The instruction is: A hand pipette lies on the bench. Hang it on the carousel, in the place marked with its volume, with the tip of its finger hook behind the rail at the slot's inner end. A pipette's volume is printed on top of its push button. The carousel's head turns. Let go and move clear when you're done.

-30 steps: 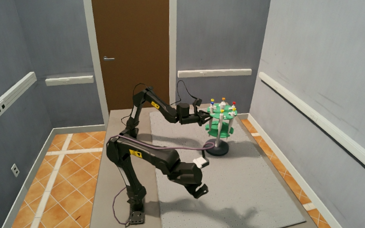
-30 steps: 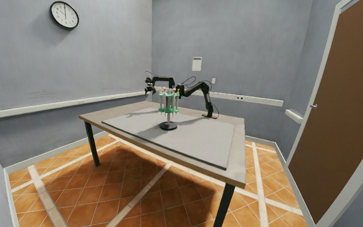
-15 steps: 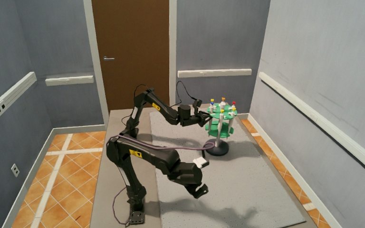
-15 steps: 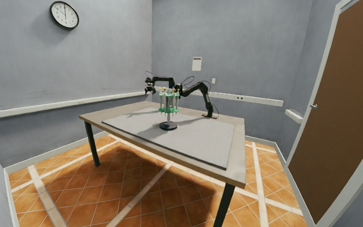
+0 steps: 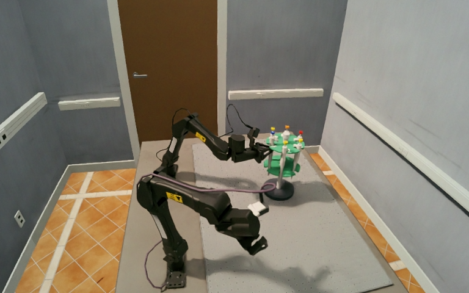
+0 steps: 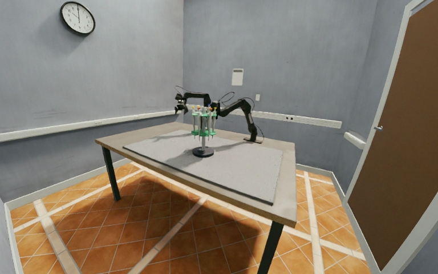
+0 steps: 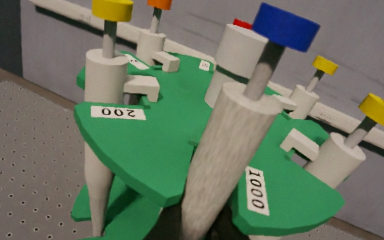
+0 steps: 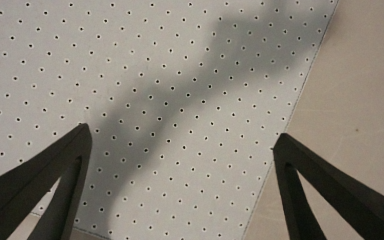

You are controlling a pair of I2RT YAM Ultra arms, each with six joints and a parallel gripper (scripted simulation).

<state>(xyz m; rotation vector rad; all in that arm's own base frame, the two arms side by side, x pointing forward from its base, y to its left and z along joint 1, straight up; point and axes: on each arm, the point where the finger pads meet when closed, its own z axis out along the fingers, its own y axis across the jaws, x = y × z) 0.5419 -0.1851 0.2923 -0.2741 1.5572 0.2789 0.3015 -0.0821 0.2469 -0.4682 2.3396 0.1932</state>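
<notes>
With my left gripper I'm gripping the blue-button pipette at the carousel, nearer the worktop edge opposite my bases; my right gripper is hanging open.

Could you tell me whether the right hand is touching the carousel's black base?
Apart: the top view shows the right hand nearer the camera, with grey mat between it and the base.

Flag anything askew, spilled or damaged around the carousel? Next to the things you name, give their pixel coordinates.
Nothing stands out. Carousel (image 5: pixel 293 149) (image 6: pixel 203 133) (image 7: pixel 145 135) is upright; blue pipette (image 5: pixel 272 140) (image 7: pixel 225 150), in the left gripper (image 5: pixel 269 149) (image 6: pixel 215 109) (image 7: pixel 194 198) beside the 1000 label (image 7: pixel 257 191), looks intact. No spill in view. Can't tell if it's hooked.
</notes>
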